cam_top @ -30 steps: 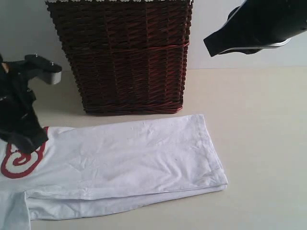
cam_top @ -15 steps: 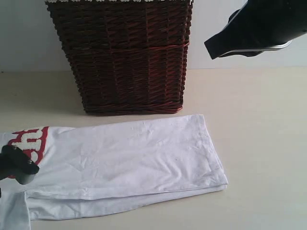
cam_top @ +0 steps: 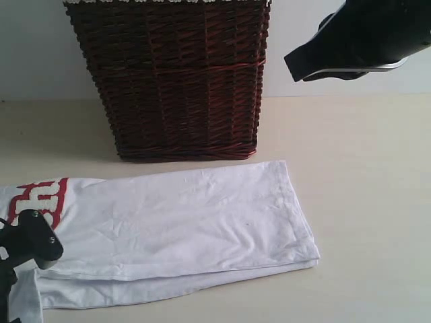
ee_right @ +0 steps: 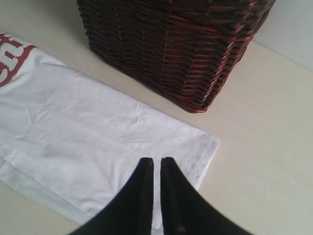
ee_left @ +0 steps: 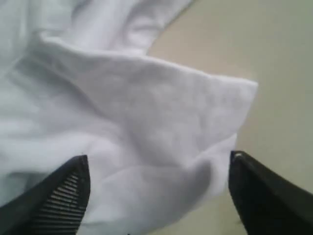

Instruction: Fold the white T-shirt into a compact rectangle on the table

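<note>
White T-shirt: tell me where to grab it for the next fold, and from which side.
Probably pinch the white T-shirt at its stacked hem corner, coming in from the table on the right; its layers end flat together there, and the basket blocks the far side.

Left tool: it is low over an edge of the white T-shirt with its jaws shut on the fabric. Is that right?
No. The left tool is low over an edge of the white T-shirt, but its jaws stand wide open, not shut on the fabric. The left wrist view shows it.
</note>
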{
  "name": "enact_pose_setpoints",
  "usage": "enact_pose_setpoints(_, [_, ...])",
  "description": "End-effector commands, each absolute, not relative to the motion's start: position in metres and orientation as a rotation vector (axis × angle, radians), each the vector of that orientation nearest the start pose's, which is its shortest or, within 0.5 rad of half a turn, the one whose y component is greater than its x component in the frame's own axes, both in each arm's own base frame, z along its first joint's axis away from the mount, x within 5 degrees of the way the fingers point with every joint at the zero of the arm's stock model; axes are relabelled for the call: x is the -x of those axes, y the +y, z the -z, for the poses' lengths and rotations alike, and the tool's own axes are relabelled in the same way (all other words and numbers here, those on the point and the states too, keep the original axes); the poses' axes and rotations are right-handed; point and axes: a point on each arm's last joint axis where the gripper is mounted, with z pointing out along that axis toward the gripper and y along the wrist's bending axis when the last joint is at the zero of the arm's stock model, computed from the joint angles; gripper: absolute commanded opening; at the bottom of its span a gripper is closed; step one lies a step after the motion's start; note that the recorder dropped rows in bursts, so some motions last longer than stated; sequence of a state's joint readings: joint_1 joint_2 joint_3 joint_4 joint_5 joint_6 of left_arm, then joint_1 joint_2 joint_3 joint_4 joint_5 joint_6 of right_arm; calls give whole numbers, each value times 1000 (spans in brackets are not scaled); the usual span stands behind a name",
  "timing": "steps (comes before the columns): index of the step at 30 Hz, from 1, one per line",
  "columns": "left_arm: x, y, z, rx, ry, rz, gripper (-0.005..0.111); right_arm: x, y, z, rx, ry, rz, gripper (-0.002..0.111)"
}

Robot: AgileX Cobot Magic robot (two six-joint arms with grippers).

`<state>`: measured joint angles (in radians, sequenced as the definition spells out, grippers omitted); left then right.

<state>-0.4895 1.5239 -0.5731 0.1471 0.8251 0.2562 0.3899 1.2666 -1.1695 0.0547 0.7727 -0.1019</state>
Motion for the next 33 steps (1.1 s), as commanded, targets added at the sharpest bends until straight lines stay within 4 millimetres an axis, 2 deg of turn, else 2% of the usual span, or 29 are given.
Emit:
enact_pose_setpoints(1, [-175,-87,-128,-1423,2976,-125,78,-246,103,-364,540,2279,-203,8])
enact_pose_setpoints(7, [-168,-97,-126,-1581,2925,-122,78,-246,103,-364,539,2275,-203,8])
enact_pose_setpoints(11, [-167,-92,-119,-1635,2840,-229,78,-246,103,-364,539,2275,-203,8])
enact_pose_setpoints(17, [-168,-85,-105,-1672,2834,-332,76,-246,103,-364,539,2275,-203,8])
enact_pose_setpoints(19, [-168,-85,-103,-1679,2842,-333,66,-246,103,-364,539,2275,-203,8])
enact_pose_setpoints(20, [-168,-85,-101,-1685,2849,-335,56,-246,103,-364,539,2275,-203,8])
enact_pose_setpoints(24, [-167,-85,-99,-1696,2869,-340,0,-246,103,-364,538,2276,-206,8])
enact_pose_setpoints(29, [-178,-94,-116,-1679,2919,-364,3,-245,104,-364,532,2279,-221,8])
enact_pose_setpoints(33, [-188,-104,-140,-1853,2822,-408,2,-246,104,-364,532,2276,-220,8])
